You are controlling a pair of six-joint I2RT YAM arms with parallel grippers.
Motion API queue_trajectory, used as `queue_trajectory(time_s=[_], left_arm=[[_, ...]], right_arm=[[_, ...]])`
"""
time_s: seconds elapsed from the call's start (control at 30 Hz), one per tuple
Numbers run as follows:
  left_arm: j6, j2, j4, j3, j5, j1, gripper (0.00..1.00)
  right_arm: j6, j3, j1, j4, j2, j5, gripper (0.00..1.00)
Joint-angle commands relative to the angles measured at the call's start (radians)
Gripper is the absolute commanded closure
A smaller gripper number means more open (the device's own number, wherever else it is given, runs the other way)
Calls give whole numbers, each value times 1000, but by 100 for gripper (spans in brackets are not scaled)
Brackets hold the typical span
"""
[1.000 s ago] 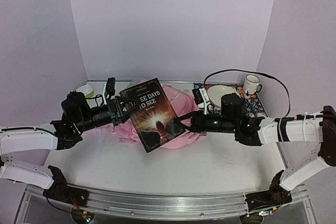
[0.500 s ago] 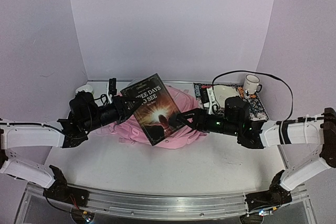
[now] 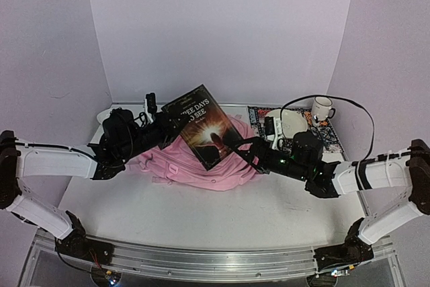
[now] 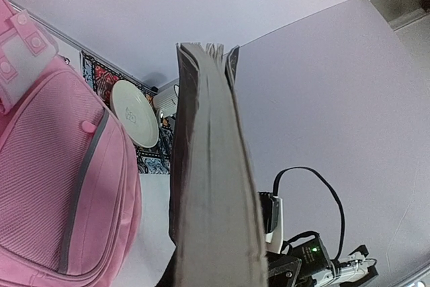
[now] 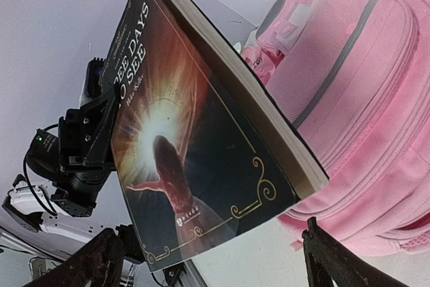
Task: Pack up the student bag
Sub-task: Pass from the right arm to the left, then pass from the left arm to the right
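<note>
Lying slumped: student bag (image 3: 195, 167), soft pink (grey zip lines) | left gripper (image 3: 168, 124) pinching book (image 3: 205, 129) | right gripper (image 3: 243, 150) spread

On the bench there was one pink student bag (image 3: 195, 169), one book (image 3: 205, 129), one white plate (image 3: 290, 121), one white mug (image 3: 322, 107), one patterned mat (image 3: 332, 137) and one pale bowl (image 3: 103, 116), partly hidden.

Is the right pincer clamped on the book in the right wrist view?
No, the right pincer stands open, its fingers spread wide below the book rather than pressing on it.
</note>
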Motion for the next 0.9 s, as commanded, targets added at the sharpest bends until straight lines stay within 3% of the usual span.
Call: queue_trajectory(time_s=[0.0,0.37,0.63,0.77,0.87], left_arm=[[-53,24,190,74,38,0,100],[-119,52,367,38,70,-1,100],[-147,78,370,-2,68,-1,100],[-156,85,369,-49,43,-1,100],[-160,95,368,-76,26,-1,100]], right_arm=[[32,42,1,121,29,-28,6],[96,115,1,246,132,-71,9],[102,133,-2,398,158,-125,20],[87,123,-11,415,141,-131,31],[88,110,-24,430,131,-130,47]])
